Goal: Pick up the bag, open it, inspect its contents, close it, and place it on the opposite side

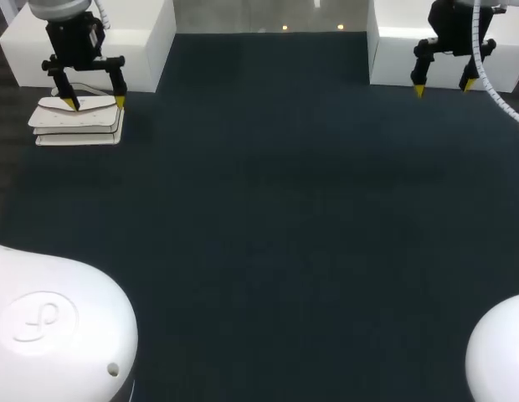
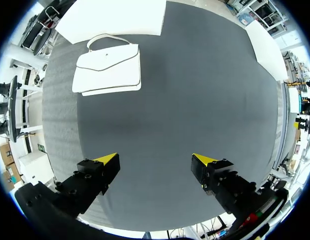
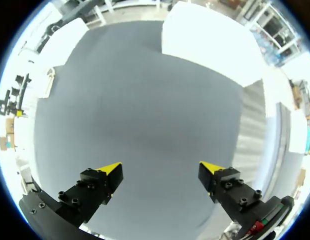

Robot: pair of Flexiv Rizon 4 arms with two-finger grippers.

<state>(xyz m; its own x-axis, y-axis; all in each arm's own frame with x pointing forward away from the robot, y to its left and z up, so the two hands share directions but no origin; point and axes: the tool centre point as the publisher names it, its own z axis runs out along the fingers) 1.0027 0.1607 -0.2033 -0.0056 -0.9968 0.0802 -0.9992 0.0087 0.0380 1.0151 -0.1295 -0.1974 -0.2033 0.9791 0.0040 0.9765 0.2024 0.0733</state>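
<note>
A white handbag [image 1: 78,122] with a flap and a thin strap lies flat on the dark mat at the far left. My left gripper [image 1: 95,102] hangs above it, open and holding nothing. Seen from the left wrist, the handbag [image 2: 108,70] lies ahead of the gripper [image 2: 156,160], off toward one finger's side, well clear of both tips. At the far right my right gripper [image 1: 444,87] is open and empty over the mat's back edge. From the right wrist, the gripper [image 3: 161,166] has only bare mat below it, and the handbag [image 3: 48,81] shows as a sliver far off.
A white block [image 1: 117,42] stands behind the handbag at the back left, and another white block [image 1: 410,50] at the back right beside my right gripper. Dark mat [image 1: 268,218] covers the table between them.
</note>
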